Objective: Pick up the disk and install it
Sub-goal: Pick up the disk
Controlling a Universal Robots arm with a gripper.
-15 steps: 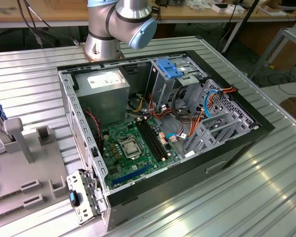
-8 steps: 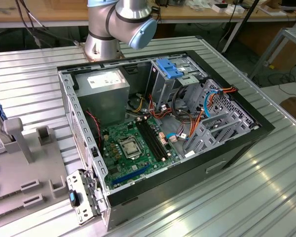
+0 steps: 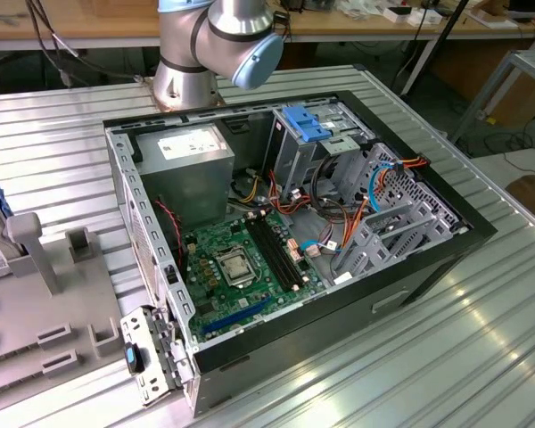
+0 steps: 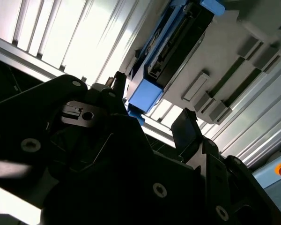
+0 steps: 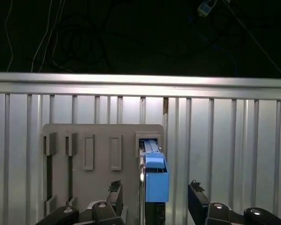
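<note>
Tool [image 5: 154,186], jaws spread, flanking flat blue-framed disk [image 5: 156,174]

- Desk [image 3: 410,357]: ribbed bare metal, shiny.
- Disk [image 5: 156,169]: smooth blue plastic frame.
- Holder [image 5: 103,140]: matt grey plastic.
- Hand [image 5: 154,186]: matt black.
- Case [image 3: 141,214]: dull grey sheet metal.
</note>
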